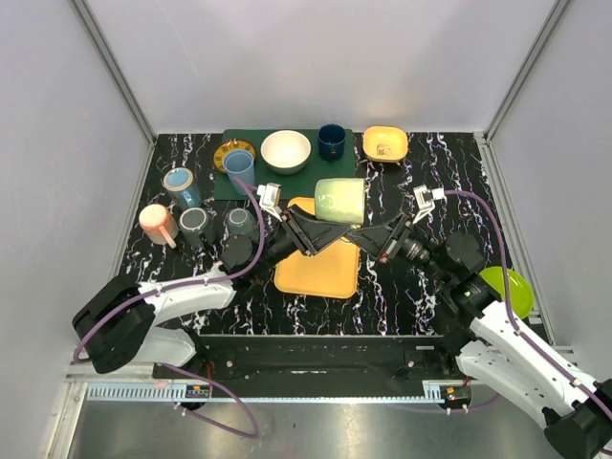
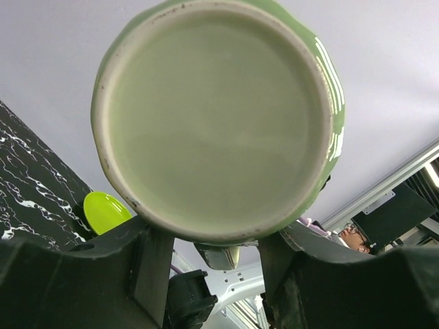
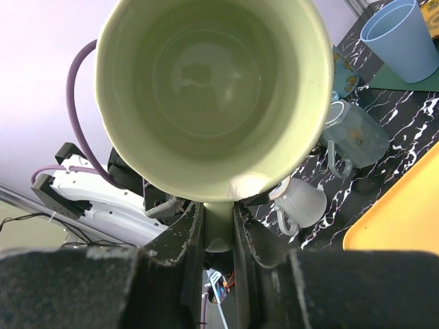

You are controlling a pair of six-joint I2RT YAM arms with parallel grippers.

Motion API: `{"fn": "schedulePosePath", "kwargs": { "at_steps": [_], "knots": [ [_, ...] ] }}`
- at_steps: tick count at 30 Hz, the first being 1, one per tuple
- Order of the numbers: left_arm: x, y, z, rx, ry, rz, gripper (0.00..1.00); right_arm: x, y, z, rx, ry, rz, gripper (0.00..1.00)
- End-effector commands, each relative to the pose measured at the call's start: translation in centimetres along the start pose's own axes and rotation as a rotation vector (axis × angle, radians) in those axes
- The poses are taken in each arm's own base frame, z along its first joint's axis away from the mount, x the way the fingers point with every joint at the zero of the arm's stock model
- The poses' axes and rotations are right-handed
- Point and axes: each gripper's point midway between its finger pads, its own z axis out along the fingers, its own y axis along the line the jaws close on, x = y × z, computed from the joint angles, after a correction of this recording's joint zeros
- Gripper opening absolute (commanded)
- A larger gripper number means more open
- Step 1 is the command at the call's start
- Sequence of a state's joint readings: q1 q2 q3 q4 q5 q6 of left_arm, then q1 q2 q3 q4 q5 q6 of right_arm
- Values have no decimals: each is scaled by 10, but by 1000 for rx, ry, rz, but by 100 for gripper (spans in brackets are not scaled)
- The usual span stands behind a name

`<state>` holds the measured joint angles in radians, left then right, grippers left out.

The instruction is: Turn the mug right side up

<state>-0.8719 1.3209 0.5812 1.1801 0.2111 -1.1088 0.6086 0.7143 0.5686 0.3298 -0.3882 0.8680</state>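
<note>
A pale green mug [image 1: 339,201] hangs on its side in the air above the orange tray [image 1: 316,273]. Its mouth faces right and its base faces left. My right gripper [image 1: 371,234] is shut on the mug's handle [image 3: 218,223], and the right wrist view looks straight into the empty mug [image 3: 209,96]. My left gripper [image 1: 308,229] is at the base end. In the left wrist view the mug's flat base [image 2: 216,120] fills the frame. My left fingers [image 2: 154,271] stand wide apart under the mug's lower edge, on either side of the handle [image 2: 219,255], and do not clamp it.
A pink mug [image 1: 158,225], a blue mug [image 1: 180,184] and two grey cups [image 1: 194,222] stand at the left. A blue cup [image 1: 239,167], a white bowl [image 1: 286,151], a dark blue mug [image 1: 332,141] and a yellow bowl [image 1: 385,143] line the back. A green plate [image 1: 510,287] lies at the right.
</note>
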Motion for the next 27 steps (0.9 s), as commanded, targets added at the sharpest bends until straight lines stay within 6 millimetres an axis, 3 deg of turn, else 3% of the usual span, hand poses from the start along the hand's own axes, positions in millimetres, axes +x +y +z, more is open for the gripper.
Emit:
{"fn": "schedulePosePath", "kwargs": {
  "at_steps": [1, 3, 6, 9, 10, 12, 16, 24, 25, 26, 27],
  "knots": [
    [-41, -41, 1, 112, -135, 42, 34, 2, 38, -8, -146, 47, -55, 0],
    [-41, -40, -2, 94, -125, 46, 46, 1, 42, -7, -158, 47, -56, 0],
    [-41, -42, -6, 87, -122, 54, 51, -2, 50, -6, -185, 52, -60, 0],
    [-45, -43, -11, 103, -135, 36, 43, -4, 57, -6, -205, 60, -65, 0],
    [-45, -43, -13, 111, -132, 32, 12, -4, 58, -6, -209, 64, -67, 0],
    [-47, -39, -16, 107, -139, 2, 0, -2, 60, -6, -221, 81, -67, 0],
    [-48, -36, -18, 104, -138, -5, 0, 2, 62, -7, -231, 104, -69, 0],
    [-48, -53, -16, 155, -113, 23, 0, 15, 57, -8, -211, 196, -78, 0],
    [-48, -52, -14, 139, -109, 33, 0, 17, 53, -8, -199, 212, -107, 2],
    [-51, -55, -15, 130, -119, 79, 0, 23, 46, -9, -168, 244, -94, 11],
    [-49, -46, -15, 81, -113, 90, 0, 22, 47, -10, -162, 247, -103, 18]
  ]
}}
